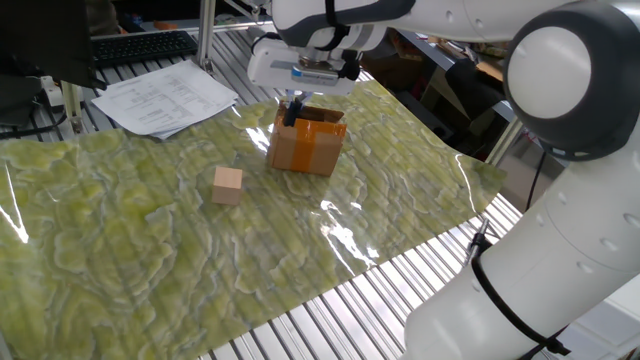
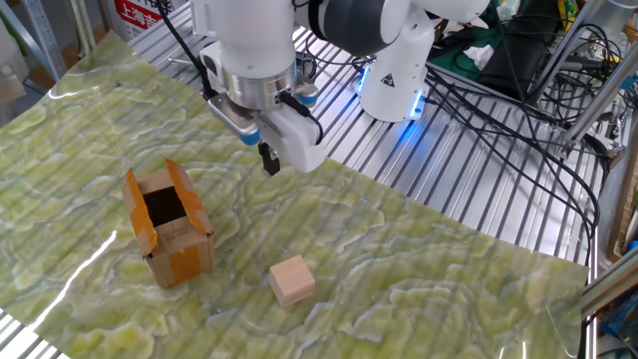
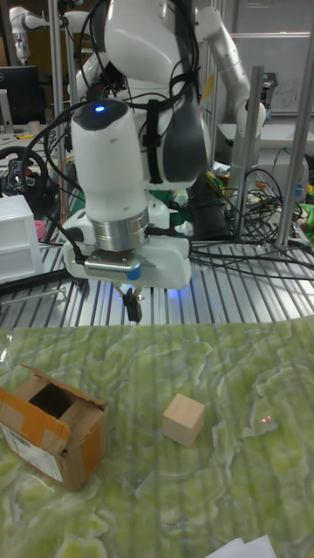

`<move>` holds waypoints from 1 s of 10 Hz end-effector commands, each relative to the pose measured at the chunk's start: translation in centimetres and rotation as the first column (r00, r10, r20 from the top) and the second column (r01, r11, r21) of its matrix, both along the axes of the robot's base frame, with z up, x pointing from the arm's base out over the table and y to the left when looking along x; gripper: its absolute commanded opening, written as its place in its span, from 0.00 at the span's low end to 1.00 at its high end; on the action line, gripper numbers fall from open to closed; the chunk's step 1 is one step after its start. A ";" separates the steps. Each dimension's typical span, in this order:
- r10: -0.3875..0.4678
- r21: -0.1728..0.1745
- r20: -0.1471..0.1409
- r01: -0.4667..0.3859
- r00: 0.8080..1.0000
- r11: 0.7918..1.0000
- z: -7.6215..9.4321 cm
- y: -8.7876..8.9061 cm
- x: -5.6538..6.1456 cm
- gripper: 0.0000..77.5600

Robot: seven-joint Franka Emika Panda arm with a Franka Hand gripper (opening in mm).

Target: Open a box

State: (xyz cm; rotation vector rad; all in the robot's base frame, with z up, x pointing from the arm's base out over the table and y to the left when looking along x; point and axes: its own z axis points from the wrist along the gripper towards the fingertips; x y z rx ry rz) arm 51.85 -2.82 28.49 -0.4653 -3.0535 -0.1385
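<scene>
Standing on the green marbled mat (image 2: 419,279) is one box (image 2: 167,227), a brown cardboard carton with a band of orange tape around it. Its top flaps are raised and the dark inside is visible from above in the other fixed view. Only one such box is on the table. Near it, but well apart, lies one small wooden cube (image 2: 292,280), light in colour, also on the mat.

There is one robot arm with one gripper (image 2: 268,160) at the mat, and other arms in the background. The gripper hangs in the air above the mat, beside the box and not touching it. Its two dark fingers (image 3: 133,307) look pressed together at the tips, with nothing between them.

In the tall fixed view the box (image 3: 50,425) sits at the lower left, the cube (image 3: 183,418) is to the right of it, and the gripper (image 3: 133,309) is above the space between them.

Behind the mat, in one fixed view, I count one stack of papers (image 1: 165,96) and one black keyboard (image 1: 140,46).
</scene>
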 end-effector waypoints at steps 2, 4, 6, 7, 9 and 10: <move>0.010 -0.037 -0.003 -0.010 1.000 0.999 0.1 0.0 0.1 0.00; 0.028 -0.054 0.015 -0.027 1.000 0.998 -0.2 -0.3 0.3 0.00; 0.028 -0.062 0.016 -0.027 0.999 0.998 -0.9 -1.1 1.1 0.00; 0.029 -0.066 0.012 -0.028 1.000 0.997 -1.4 -1.6 1.7 0.00; 0.043 -0.066 0.011 -0.042 0.999 0.997 -2.4 -3.0 2.8 0.00; 0.056 -0.066 0.014 -0.055 0.998 0.996 -3.1 -4.1 3.6 0.00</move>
